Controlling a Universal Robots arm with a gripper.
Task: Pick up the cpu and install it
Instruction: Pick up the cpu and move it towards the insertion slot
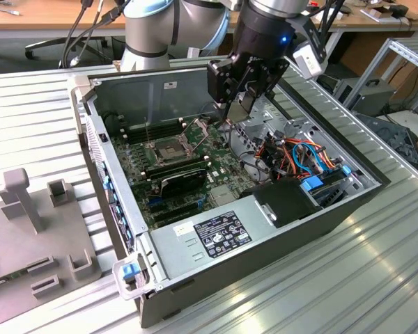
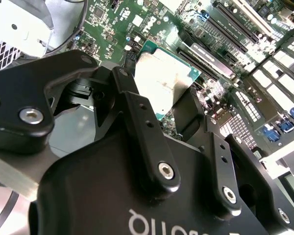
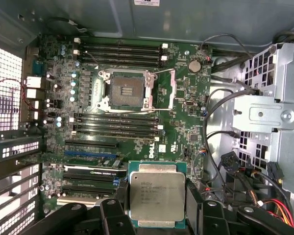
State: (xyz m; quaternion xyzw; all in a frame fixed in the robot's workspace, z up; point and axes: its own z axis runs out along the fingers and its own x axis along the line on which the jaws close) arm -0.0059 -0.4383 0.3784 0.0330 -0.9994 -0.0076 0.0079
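Note:
The cpu (image 3: pixel 157 196) is a flat square chip with a silver-grey top, and my gripper (image 3: pixel 157 208) is shut on it, one black finger (image 3: pixel 118 205) on each side. In the second wrist view the cpu (image 2: pixel 167 78) hangs tilted above the green motherboard (image 2: pixel 235 63). In the exterior view my gripper (image 1: pixel 238 108) hovers inside the open computer case, above the board and toward the exterior view's right of the socket (image 1: pixel 168 149). The socket (image 3: pixel 127 91) is dark and square, with its shiny metal frame swung open beside it and nothing in it.
Black memory slots (image 3: pixel 117 123) run on both sides of the socket. A metal drive cage (image 3: pixel 264 115) and coloured cables (image 1: pixel 296 156) stand beside the board. The case walls (image 1: pixel 125 87) surround it. A grey fixture (image 1: pixel 35 236) lies on the ribbed table at the exterior view's left.

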